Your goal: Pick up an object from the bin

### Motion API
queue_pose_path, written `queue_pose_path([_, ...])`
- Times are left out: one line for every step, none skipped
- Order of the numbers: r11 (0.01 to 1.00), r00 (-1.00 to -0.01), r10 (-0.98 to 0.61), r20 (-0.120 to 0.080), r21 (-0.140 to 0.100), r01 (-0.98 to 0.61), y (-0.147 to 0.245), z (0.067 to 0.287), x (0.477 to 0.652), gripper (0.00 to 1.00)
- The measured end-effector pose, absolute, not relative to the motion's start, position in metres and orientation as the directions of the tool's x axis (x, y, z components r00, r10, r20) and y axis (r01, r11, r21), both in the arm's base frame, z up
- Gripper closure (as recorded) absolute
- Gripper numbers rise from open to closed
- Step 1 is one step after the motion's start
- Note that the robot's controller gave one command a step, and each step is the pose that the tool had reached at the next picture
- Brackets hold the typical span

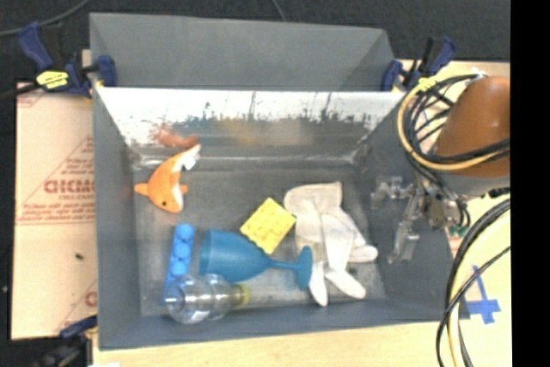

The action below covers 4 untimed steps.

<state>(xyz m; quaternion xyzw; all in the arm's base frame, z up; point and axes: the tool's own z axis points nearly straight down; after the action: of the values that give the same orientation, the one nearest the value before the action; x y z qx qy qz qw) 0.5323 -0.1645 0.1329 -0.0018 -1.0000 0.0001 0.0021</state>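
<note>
My gripper (396, 219) hangs over the bin's right wall, open, with nothing between its fingers. Nearest to it lies a crumpled white glove (333, 233) on the bin floor, just to its left and apart from it. A yellow studded block (268, 224) rests to the left of the glove. Beside that block a blue plastic goblet (245, 257) lies on its side, its foot touching the glove's lower edge.
A clear plastic bottle (198, 298) lies along the front wall at the left. A blue studded brick (180, 250) stands beside the goblet's cup. An orange toy fish (168, 181) lies at the back left. The arm with its cables stands over the right rim.
</note>
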Motion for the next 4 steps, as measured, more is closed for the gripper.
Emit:
queue_pose_path([1.0, -1.0, -0.002, -0.003, -0.002, -0.002, -0.164, 0.138, 0.534, 0.0])
queue_pose_path([0.861, -0.861, -0.508, 0.0, 0.0, -0.508, -0.081, 0.071, 0.549, 0.0])
queue_pose_path([0.829, -0.829, -0.559, -0.003, -0.004, -0.559, -0.045, 0.131, 0.509, 0.0])
queue_pose_path([0.625, -0.625, -0.781, 0.001, 0.001, -0.781, -0.061, 0.099, 0.487, 0.0])
